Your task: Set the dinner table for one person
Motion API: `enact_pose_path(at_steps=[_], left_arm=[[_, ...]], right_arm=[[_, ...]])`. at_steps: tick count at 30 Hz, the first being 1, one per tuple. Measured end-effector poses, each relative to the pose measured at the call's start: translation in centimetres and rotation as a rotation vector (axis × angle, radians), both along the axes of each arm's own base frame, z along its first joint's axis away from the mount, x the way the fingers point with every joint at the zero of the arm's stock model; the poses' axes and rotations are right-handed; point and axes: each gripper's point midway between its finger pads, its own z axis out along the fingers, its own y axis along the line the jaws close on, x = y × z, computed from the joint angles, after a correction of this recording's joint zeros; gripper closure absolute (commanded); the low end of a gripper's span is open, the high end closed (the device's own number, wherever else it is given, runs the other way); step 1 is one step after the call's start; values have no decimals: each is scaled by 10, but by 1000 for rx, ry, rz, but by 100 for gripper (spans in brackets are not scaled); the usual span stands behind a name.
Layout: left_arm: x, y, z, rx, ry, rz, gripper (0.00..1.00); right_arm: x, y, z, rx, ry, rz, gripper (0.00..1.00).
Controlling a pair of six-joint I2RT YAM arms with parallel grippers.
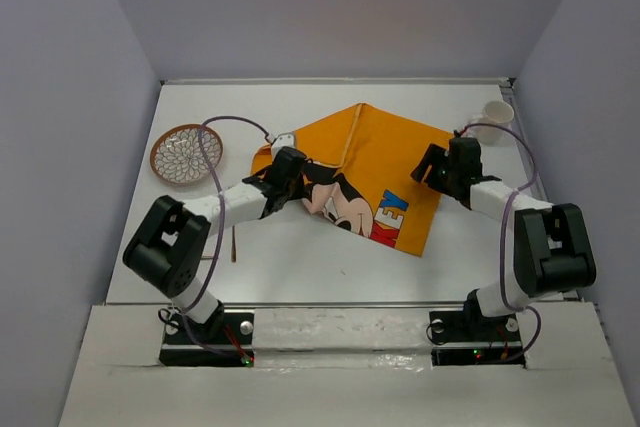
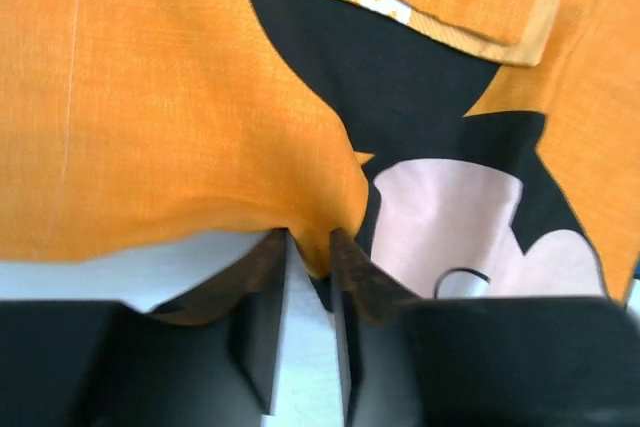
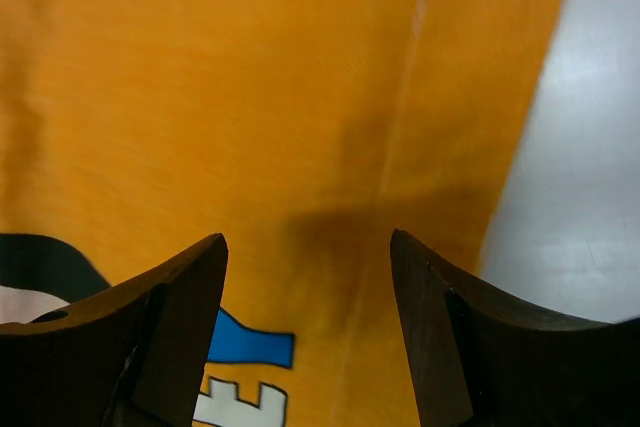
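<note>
The white dinner table (image 1: pixel 330 267) carries an orange Mickey Mouse cloth mat (image 1: pixel 385 162), lying skewed with its left part folded over. My left gripper (image 1: pixel 290 175) is at the mat's left edge. In the left wrist view the gripper (image 2: pixel 308 247) is nearly shut, pinching a fold of the orange mat (image 2: pixel 180 97) just above the table (image 2: pixel 120 272). My right gripper (image 1: pixel 435 169) hovers over the mat's right edge. In the right wrist view it (image 3: pixel 308 247) is open and empty above the orange mat (image 3: pixel 250 77).
A brown patterned plate (image 1: pixel 185 154) sits at the far left. A white cup (image 1: pixel 497 115) stands at the far right corner. A thin stick (image 1: pixel 234 242) lies near the left arm. Grey walls close in three sides.
</note>
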Motion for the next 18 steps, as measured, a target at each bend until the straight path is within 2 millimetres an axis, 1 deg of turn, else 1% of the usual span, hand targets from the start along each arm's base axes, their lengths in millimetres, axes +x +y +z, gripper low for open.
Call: enact_pose_path(at_steps=[1, 2, 3, 4, 6, 7, 8, 9, 10, 11, 13, 14, 15, 16, 17, 18], left_arm=[[-2, 1, 4, -15, -10, 7, 49], [-6, 3, 9, -37, -29, 14, 34], [-9, 5, 13, -48, -43, 20, 27], [-11, 7, 16, -54, -53, 23, 21], [-18, 12, 19, -67, -73, 35, 20], [-22, 16, 20, -66, -80, 42, 21], [-26, 21, 21, -62, -90, 50, 21], [-31, 26, 22, -57, -98, 58, 22], [-34, 31, 23, -53, -108, 68, 22], [-37, 35, 26, -55, -122, 77, 23], [-43, 46, 27, -53, -141, 111, 24], [-44, 50, 27, -54, -148, 124, 25], [-47, 58, 24, -53, -148, 151, 25], [-49, 63, 20, -54, -142, 168, 26], [-50, 69, 15, -53, -136, 185, 26], [-51, 78, 10, -49, -126, 214, 26]], right_arm=[[-8, -1, -9, -1, 29, -7, 28], [-20, -4, -24, -6, 77, -20, 29], [-27, -7, -32, -15, 102, -37, 29], [-29, -10, -35, -20, 111, -49, 30], [-28, -15, -36, -39, 107, -78, 38], [-27, -18, -36, -47, 105, -91, 39], [-26, -21, -37, -53, 106, -105, 46], [-26, -24, -38, -60, 109, -120, 56], [-26, -26, -40, -67, 112, -131, 61], [-25, -29, -41, -73, 116, -141, 64], [-20, -30, -44, -81, 124, -145, 76], [-15, -31, -44, -85, 124, -146, 80], [-11, -31, -45, -87, 127, -147, 83], [-1, -31, -45, -89, 125, -149, 85], [7, -31, -45, -89, 125, -150, 91], [14, -31, -45, -90, 122, -148, 92]])
